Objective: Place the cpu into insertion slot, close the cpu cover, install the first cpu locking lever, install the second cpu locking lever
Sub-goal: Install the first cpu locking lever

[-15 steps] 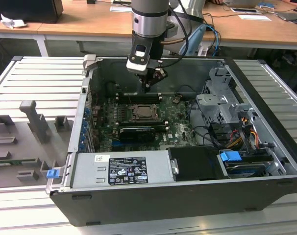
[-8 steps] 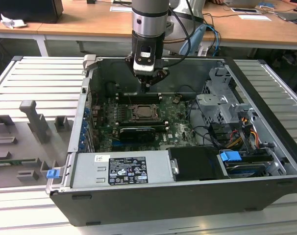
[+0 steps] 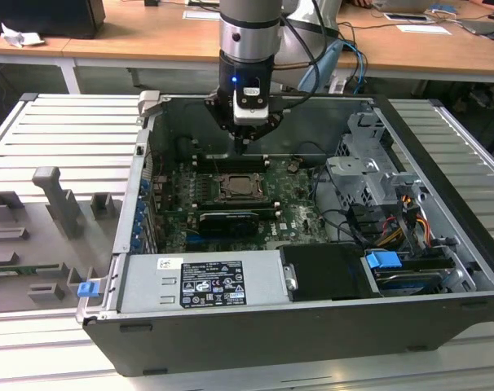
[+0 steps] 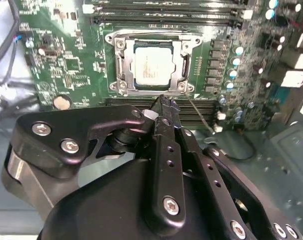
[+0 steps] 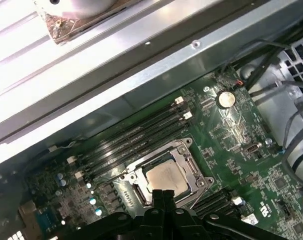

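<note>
While the arm is reaching down into the open computer case (image 3: 312,334), its gripper (image 3: 243,147) is hanging with its fingers pressed together and carrying nothing, the tip poised near the rim of the insertion slot (image 4: 154,36). The cpu (image 4: 152,67) is sitting in that slot on the green circuit board (image 4: 66,65), and the cpu cover (image 4: 178,62) is lying flat around it, framing the chip's pale face. In the first wrist view the gripper's black body is blocking part of the nearest edge of the slot. A thin metal rod (image 4: 201,117) is angling away from one corner across the long black memory slots (image 5: 131,136). A coin battery (image 5: 225,98) is shining on the board. In the exterior view, a grey power supply box (image 3: 202,281) is lying at the case's front. A drive cage (image 3: 369,175) and bundled cables (image 3: 410,216) are crowding the exterior view's right, and grey fixtures (image 3: 59,204) are standing on the slatted metal desk (image 3: 59,122) at its left.
</note>
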You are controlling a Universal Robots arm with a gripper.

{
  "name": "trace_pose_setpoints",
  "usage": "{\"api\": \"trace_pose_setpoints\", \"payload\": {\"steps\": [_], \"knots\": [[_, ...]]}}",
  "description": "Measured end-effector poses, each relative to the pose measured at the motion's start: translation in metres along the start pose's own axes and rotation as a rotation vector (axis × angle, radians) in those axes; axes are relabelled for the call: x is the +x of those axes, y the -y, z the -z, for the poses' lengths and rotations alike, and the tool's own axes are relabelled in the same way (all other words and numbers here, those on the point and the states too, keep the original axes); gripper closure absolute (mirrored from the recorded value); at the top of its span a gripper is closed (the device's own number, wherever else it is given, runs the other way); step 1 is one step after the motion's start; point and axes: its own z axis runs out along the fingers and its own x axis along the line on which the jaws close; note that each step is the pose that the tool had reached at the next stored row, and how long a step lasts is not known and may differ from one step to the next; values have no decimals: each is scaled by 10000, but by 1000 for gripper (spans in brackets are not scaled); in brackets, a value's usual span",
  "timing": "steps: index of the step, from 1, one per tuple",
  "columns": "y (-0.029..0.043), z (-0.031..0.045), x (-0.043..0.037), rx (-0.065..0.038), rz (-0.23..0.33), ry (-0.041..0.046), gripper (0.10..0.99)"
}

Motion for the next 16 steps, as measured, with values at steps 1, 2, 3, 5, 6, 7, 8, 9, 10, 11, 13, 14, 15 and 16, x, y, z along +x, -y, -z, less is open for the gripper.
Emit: {"api": "trace_pose_setpoints", "payload": {"steps": [1,2,3,5,6,7,8,9,10,11,13,14,15,16], "knots": [[0,0,0,7,273,-16,980],[0,0,0,11,452,-26,980],[0,0,0,17,652,-37,980],[0,0,0,27,1055,-61,980],[0,0,0,31,1214,-70,980],[0,-1,0,36,1404,-81,980],[0,-1,0,44,1729,-100,980],[0,-3,0,55,2175,-125,980],[0,-5,0,64,2538,-147,980],[0,-7,0,73,2876,-166,980],[1,-9,0,82,3369,-183,980],[2,-10,2,78,3423,-169,980],[6,-12,9,70,3453,-146,980],[11,-15,20,62,3469,-126,980]]}}
